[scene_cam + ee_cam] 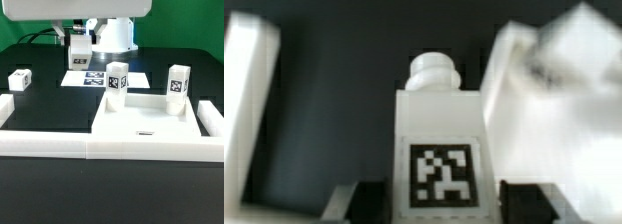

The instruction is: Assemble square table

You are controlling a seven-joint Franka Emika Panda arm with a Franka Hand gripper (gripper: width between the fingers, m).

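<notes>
The white square tabletop slab [140,122] lies flat at centre right. Two tagged white legs [118,80] [179,82] stand upright at its far corners. A loose leg block [20,80] lies on the table at the exterior view's left. My gripper [78,40] is at the back left, above the table, shut on a fourth leg [79,58]. In the wrist view this leg [441,140] sits between my dark fingers [372,203], tag facing the camera and its round screw tip [434,70] pointing away. My gripper [445,205] is closed on its sides.
The marker board [88,76] lies at the back below my gripper. White border bars run along the front [45,143], the right [210,115] and the left [5,105]. The robot base [112,35] stands at the back. Blurred white shapes [553,90] [246,100] flank the held leg.
</notes>
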